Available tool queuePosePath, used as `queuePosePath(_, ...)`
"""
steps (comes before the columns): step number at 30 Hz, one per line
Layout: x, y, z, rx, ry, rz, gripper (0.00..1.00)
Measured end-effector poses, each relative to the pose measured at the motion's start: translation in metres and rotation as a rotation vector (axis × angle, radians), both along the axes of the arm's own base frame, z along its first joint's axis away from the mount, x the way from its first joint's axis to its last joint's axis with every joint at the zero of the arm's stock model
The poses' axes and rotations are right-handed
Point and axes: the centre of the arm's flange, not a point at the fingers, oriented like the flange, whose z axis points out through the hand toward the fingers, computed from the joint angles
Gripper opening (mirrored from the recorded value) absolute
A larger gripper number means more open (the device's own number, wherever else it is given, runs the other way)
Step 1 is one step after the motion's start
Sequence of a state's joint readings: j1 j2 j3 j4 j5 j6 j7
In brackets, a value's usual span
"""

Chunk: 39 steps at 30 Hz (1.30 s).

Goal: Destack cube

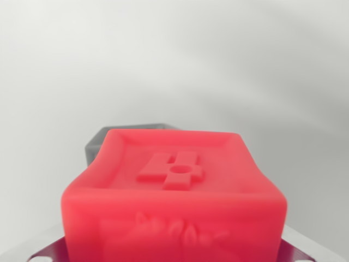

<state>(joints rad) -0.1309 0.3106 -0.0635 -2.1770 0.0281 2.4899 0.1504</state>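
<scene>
A red cube (pixel 174 202) fills the lower middle of the wrist view, very close to the camera. Its top face has a raised rim and an embossed cross-like mark with a small hole; its near face carries a relief pattern. My gripper (pixel 174 255) sits at the bottom edge, with a metal finger (pixel 46 252) showing at the cube's left and another at its right. The cube spans the whole gap between them, so the gripper looks shut on it. Whatever lies under the cube is hidden.
A blurred dark grey shape (pixel 117 137) shows just behind the cube's upper left corner; whether it is a shadow or another block cannot be told. Pale grey-white surface (pixel 174 60) fills the rest of the view.
</scene>
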Motion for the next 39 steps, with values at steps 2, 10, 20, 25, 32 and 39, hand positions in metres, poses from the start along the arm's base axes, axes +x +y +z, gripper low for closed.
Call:
queuePosePath(2, 0.003, -0.001, -0.001, 0.0, 0.001, -0.006, 0.0)
queuePosePath(10, 0.018, -0.007, -0.003, -0.001, 0.0, -0.041, 0.0)
queuePosePath(20, 0.037, -0.014, -0.007, 0.0, 0.0, -0.084, 0.0)
queuePosePath(25, 0.045, -0.017, -0.008, 0.0, 0.0, -0.104, 0.0)
queuePosePath(32, 0.058, -0.022, -0.01, -0.001, 0.0, -0.132, 0.0)
queuePosePath(39, 0.07, -0.026, -0.012, -0.002, 0.0, -0.158, 0.0)
